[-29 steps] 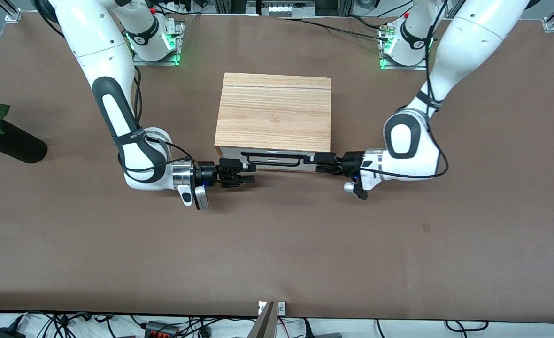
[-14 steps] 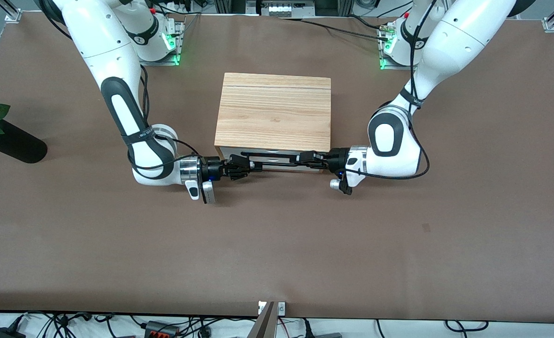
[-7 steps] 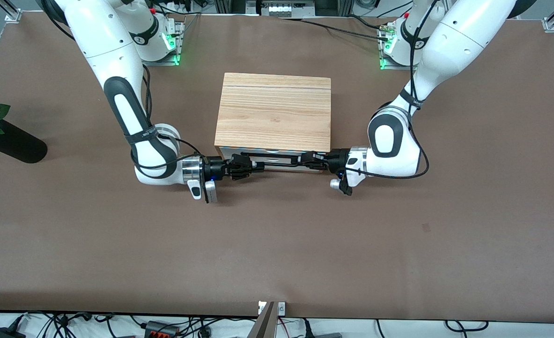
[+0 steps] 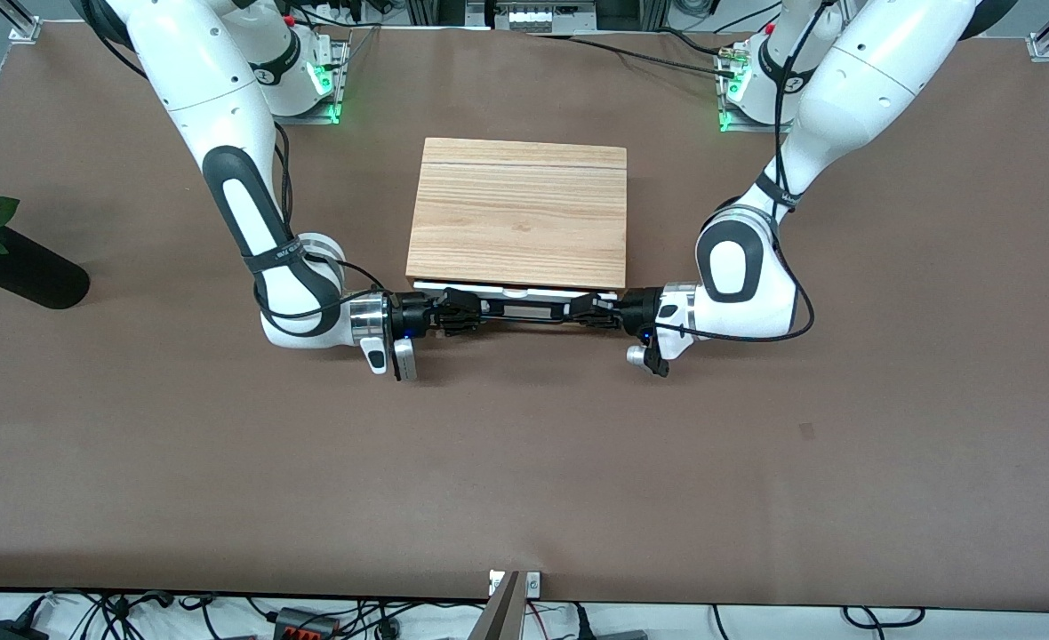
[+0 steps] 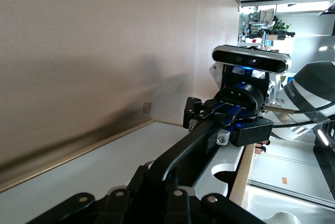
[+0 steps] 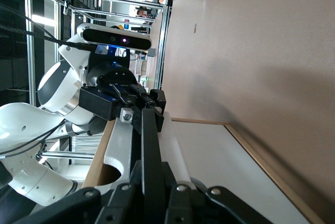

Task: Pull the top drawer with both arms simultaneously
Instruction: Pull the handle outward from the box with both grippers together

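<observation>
In front of the cabinet [image 4: 517, 212], we hold the black handle [image 4: 524, 311] from both ends: our right gripper [image 4: 467, 313] is clamped on the end toward the right arm's side, our left gripper [image 4: 585, 312] on the end toward the left arm's. Half a second ago the white panel sat flush under the cabinet's wooden top; now the top drawer [image 4: 516, 292] shows a thin strip past that edge. The pull has only begun, so most of the travel remains.
</observation>
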You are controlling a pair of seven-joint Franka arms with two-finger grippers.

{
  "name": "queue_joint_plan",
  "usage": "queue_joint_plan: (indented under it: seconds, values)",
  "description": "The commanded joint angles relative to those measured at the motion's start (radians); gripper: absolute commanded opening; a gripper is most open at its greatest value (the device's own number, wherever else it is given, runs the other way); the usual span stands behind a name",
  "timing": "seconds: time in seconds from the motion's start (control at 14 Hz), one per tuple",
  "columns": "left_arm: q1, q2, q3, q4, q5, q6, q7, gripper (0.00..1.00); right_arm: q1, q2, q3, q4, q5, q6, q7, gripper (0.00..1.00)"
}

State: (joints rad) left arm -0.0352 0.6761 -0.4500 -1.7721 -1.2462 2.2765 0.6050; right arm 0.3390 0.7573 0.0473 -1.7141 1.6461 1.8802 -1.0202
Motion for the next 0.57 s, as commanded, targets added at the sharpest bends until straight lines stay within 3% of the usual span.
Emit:
queue_joint_plan:
  seconds: [0.0, 0.5]
  values:
    - [0.001, 0.017, -0.001, 0.057, -0.027, 0.009, -0.03, 0.15, 0.002, -0.003, -0.001, -0.009, -0.005, 0.022, -0.009, 0.09]
    - [0.0, 0.048, 0.002, 0.103, -0.022, 0.038, -0.03, 0.15, 0.002, 0.005, -0.007, 0.045, -0.006, 0.074, 0.031, 0.09]
